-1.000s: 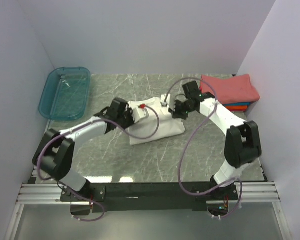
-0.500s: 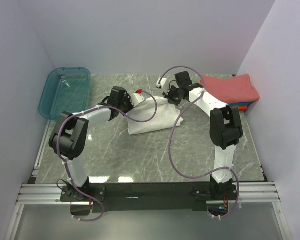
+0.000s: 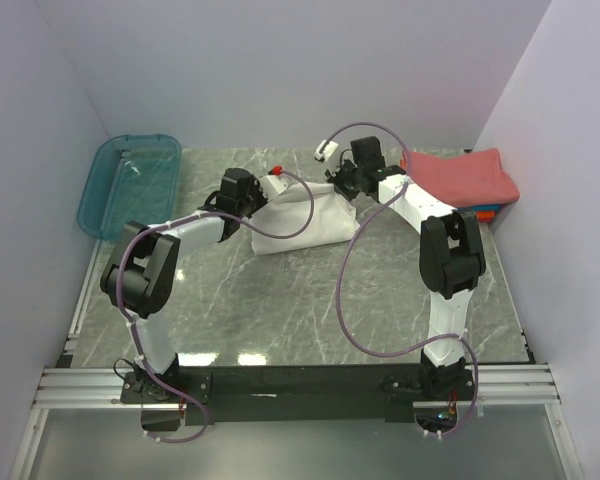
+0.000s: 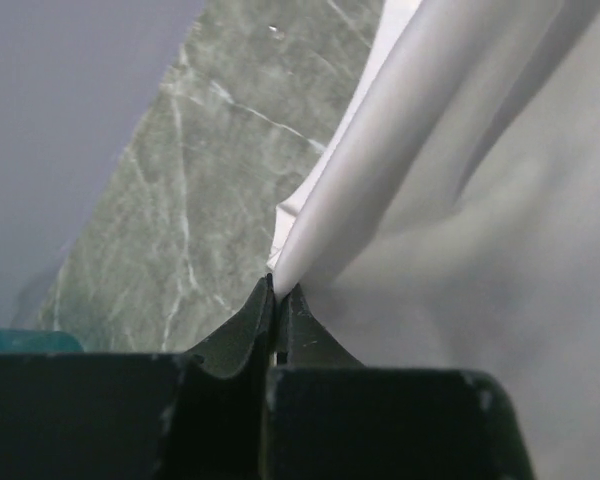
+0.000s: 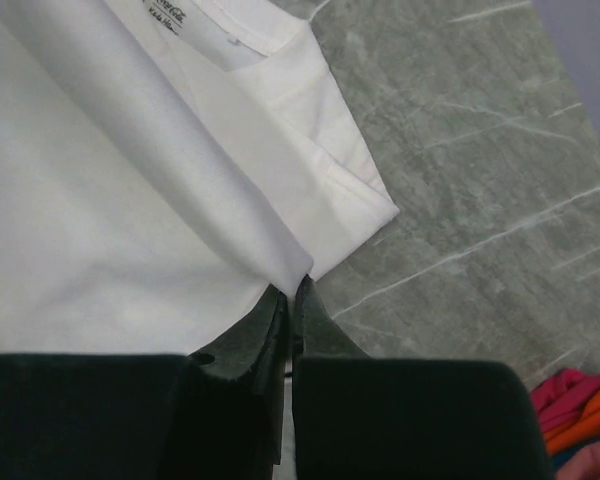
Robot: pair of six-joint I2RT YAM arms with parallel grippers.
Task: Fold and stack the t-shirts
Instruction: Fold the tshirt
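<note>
Grey marbled table, hard and slick, boxed in by plain pale walls. White tee sits centre-upper in the top view, bunched into a rough trapezoid. It is soft thin cotton with deep folds, and its upper edge is lifted and stretched between the two arms. Folded stack is at the upper right against the wall: coral-red on top, with orange and blue edges showing under it. The stack is thick and rounded. Teal bin at the upper left is glossy see-through plastic with rounded corners.

Left gripper has its jaws pressed together on a rolled edge of the tee. Right gripper is likewise pinched tight on a hem edge near the sleeve. Purple cable loops across the tee. Neck label shows at the top left of the right wrist view.

Risks:
- Both pinches are thin and right at the cloth edge, so a pull or a fast swing could slip the fabric out.
- Uneven tension between the arms would give a skewed, wrinkled fold.
- The cable looping above the tee may drag or snag it.
- The right arm is near the stack, and a wide sweep could knock it.
</note>
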